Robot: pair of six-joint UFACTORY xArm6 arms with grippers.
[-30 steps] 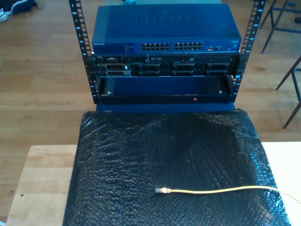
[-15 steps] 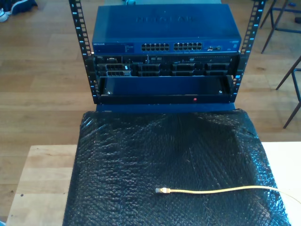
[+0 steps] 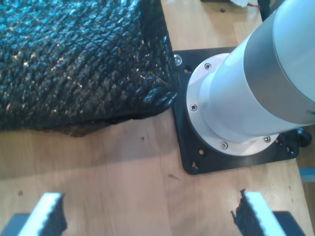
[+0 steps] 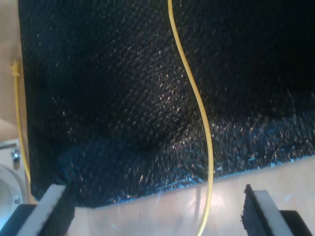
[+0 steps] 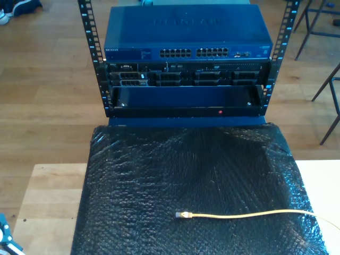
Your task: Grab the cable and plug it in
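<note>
The cable [image 5: 249, 214] lies on the black bubbly mat [image 5: 159, 180], in the part nearest the camera in the exterior view. It is long and thin and yellow, and it runs almost straight across, side to side. Its small clear plug [image 5: 181, 214] points toward the exterior view's left, and the other end runs off the mat at the exterior view's right. The plug is well apart from the blue network switch [image 5: 186, 34] with its rows of ports, which sits in the black rack [image 5: 95, 58] past the far edge of the mat. There is a lot of bare mat between the plug and the rack. Light wooden table [image 5: 48, 202] shows beside the mat at the exterior view's left. My first gripper [image 3: 147, 216] hangs over the bare wood just beside a corner of the mat, near the round silver arm base [image 3: 236, 108] on its black plate [image 3: 189, 147]. Its two pads are spread wide apart and hold nothing. My second gripper [image 4: 157, 211] hangs over the edge of the mat, where the yellow cable [image 4: 197, 103] crosses onto the wood and runs between its pads. Those pads are also wide apart and do not touch the cable.
</note>
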